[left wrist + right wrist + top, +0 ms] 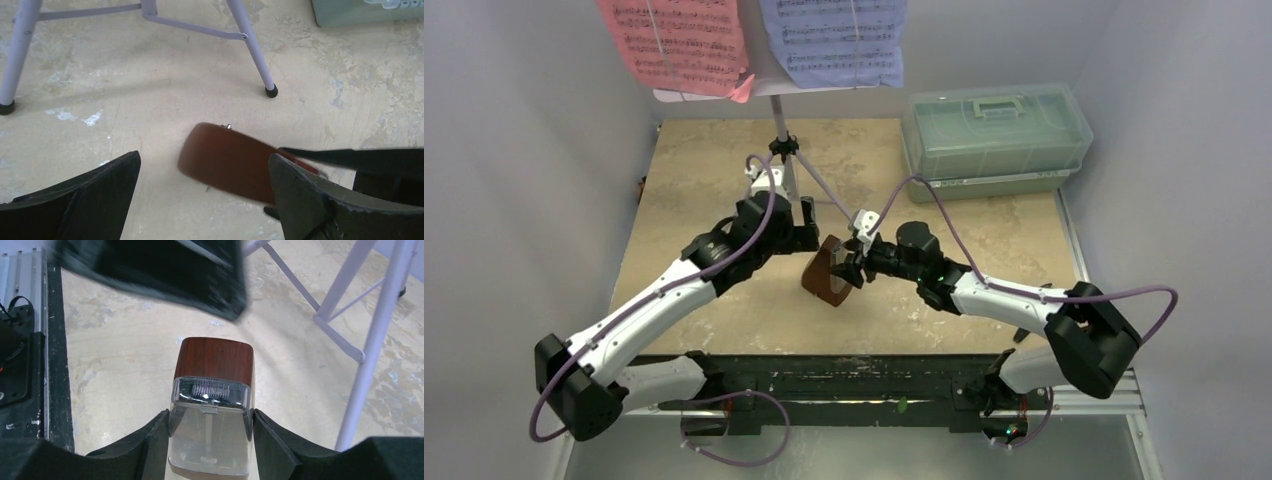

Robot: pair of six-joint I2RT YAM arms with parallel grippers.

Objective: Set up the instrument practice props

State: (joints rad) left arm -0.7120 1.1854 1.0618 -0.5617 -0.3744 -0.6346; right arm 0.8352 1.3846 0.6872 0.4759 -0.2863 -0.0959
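The lavender music stand [780, 120] stands at the back of the table, with the pink sheet [679, 40] and the pale-blue sheet [834, 38] on its desk. Its tripod legs show in the left wrist view [252, 47] and the right wrist view [372, 345]. The brown metronome [826, 272] is tilted over mid-table. My right gripper [855, 264] is shut on its clear front end [210, 435], one finger [150, 445] on each side. My left gripper [808, 232] is open just behind it. The metronome [225, 162] shows blurred between the left gripper's fingers [100, 195], touching neither.
A translucent green lidded box [994, 130] stands at the back right, its corner also in the left wrist view [360, 10]. The black rail [844, 365] runs along the table's near edge. The stand's foot [271, 91] rests just beyond the metronome.
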